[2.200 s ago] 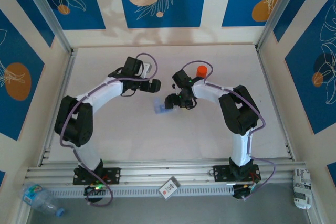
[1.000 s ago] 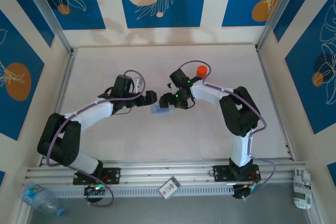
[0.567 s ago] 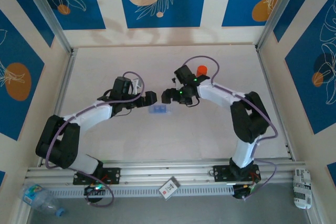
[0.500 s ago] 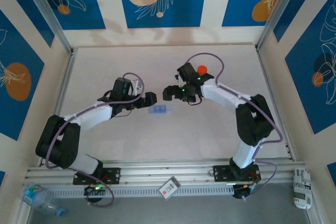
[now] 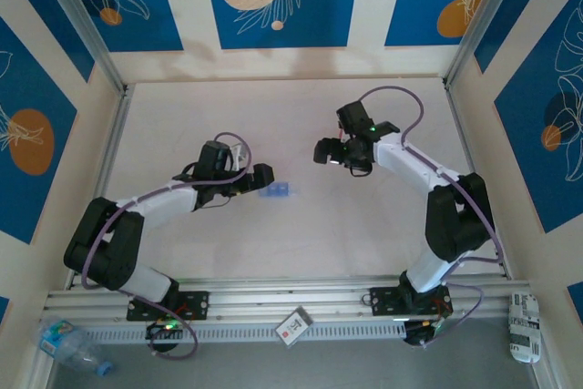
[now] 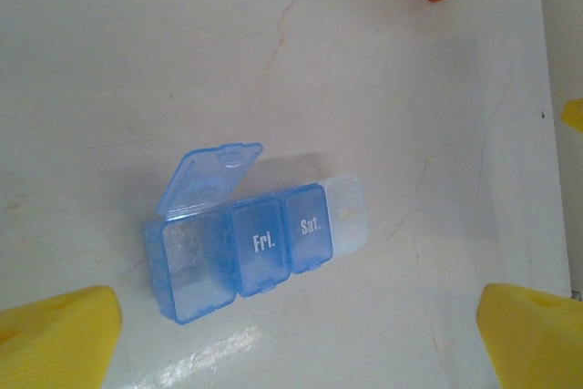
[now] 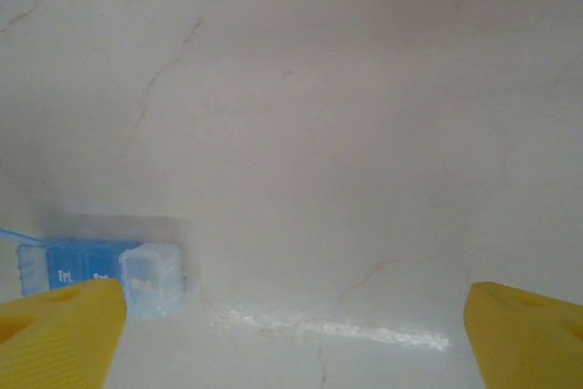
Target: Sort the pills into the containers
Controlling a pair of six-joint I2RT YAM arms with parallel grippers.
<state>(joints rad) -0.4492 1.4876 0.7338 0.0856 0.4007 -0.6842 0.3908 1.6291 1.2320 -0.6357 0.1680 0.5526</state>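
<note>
Left gripper: jaws wide apart. Pill container flat on table, just ahead of the gap between the fingers, one end lid up. Right gripper: jaws apart, well away from it

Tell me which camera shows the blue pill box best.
The left wrist view: the pill box sits centre frame, one lid flipped open, with the Fri. and Sat. labels readable. The right wrist view catches it blurred near the lower left edge. In the top external view it is a tiny blue patch.
</note>
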